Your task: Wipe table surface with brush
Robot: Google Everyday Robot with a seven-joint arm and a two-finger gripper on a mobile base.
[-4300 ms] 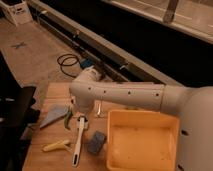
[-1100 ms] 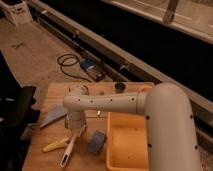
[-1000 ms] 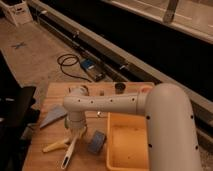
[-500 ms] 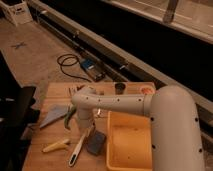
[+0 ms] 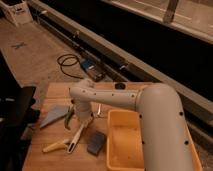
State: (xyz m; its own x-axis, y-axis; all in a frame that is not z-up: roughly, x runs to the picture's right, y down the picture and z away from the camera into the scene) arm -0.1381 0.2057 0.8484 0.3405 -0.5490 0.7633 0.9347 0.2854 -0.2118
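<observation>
The table surface (image 5: pixel 56 94) is a light brown wooden plank top in the lower half of the camera view. The brush (image 5: pixel 75 140) is a long white stick lying slanted on it, with its lower end toward the front left. My gripper (image 5: pixel 83 121) hangs from the white arm right over the brush's upper end and is shut on it. The arm curves in from the right, above the table's middle.
A big yellow tub (image 5: pixel 112 141) stands at the right of the brush. A blue-grey block (image 5: pixel 96 142) lies between them. A short yellow-handled tool (image 5: pixel 54 146) and a grey wedge-shaped piece (image 5: pixel 52 116) lie at the left. A black object (image 5: pixel 15 111) borders the table's left edge.
The gripper has come down and shut on the brush. The other items have stayed put.
</observation>
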